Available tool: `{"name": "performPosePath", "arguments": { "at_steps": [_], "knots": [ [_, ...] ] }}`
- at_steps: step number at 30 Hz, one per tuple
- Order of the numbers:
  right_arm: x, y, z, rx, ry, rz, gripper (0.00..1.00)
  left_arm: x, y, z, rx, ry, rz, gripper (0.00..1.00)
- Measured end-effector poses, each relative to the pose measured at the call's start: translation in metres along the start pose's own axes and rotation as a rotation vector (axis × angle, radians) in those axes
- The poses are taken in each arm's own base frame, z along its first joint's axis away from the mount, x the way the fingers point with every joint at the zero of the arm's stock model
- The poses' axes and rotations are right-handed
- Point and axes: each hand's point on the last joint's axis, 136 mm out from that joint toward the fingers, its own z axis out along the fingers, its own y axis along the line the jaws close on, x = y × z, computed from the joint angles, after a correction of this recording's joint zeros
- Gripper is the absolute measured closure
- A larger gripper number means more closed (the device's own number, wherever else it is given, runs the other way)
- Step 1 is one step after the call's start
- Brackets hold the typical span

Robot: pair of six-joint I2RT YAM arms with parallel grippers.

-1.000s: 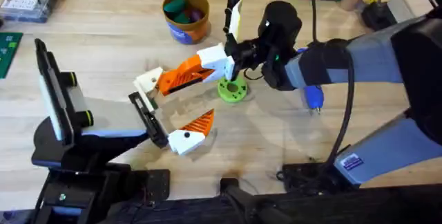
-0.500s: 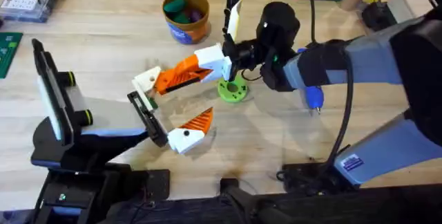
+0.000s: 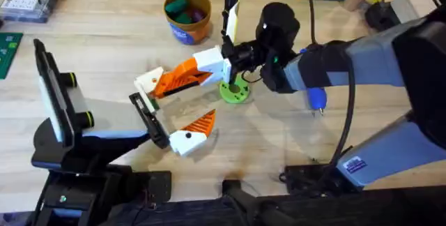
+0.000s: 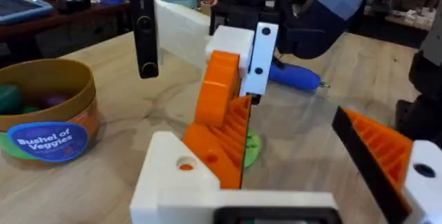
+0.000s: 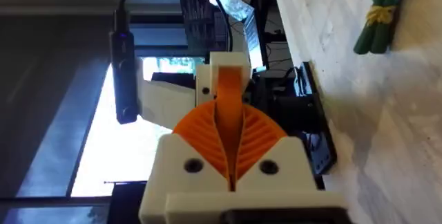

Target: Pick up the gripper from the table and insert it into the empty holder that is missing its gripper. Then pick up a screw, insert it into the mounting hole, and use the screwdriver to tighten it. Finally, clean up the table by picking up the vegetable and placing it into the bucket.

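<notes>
1. The right gripper (image 3: 224,57), at centre frame in the overhead view, is clamped on the gripper (image 3: 182,74), the orange ribbed wedge, held clear of the table with its wide base end slanting down-left.
2. That end touches or sits just beside the holder (image 3: 148,80), the cream-white socket block left of centre; I cannot tell whether it has entered.
3. I judge the part a light, rigid printed plastic. The ribbed orange face could slip and tilt in the jaws, so I keep my jaws shut on the wedge.
4. The left gripper (image 3: 155,125), at lower left, is wide open and holds nothing.
5. The bucket (image 3: 187,17) sits at upper centre, and the screwdriver (image 3: 316,99) lies right of centre.
</notes>
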Motion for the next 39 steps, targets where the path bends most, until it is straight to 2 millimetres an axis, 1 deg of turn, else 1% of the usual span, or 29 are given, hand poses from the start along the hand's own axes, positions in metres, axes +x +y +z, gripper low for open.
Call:
{"name": "performPosePath", "arguments": {
  "at_steps": [4, 25, 30, 39],
  "knots": [
    [0.0016, 0.0004, 0.0032, 0.000, 0.007, -0.001, 0.988, 0.0000, 0.0000, 0.0000, 0.000, 0.000, 0.004, 0.015],
    [-0.0015, 0.0008, 0.0043, 0.002, -0.005, -0.012, 0.988, -0.0002, 0.0013, 0.0000, -0.008, -0.001, 0.006, 0.014],
    [-0.0038, -0.0018, 0.0066, 0.016, 0.003, 0.006, 0.988, 0.0000, 0.0015, 0.0000, -0.009, 0.000, 0.002, 0.015],
    [-0.0068, 0.0018, 0.0094, 0.020, 0.027, -0.032, 0.988, -0.0002, 0.0017, 0.0000, -0.010, -0.001, 0.010, 0.014]
  ]
}}
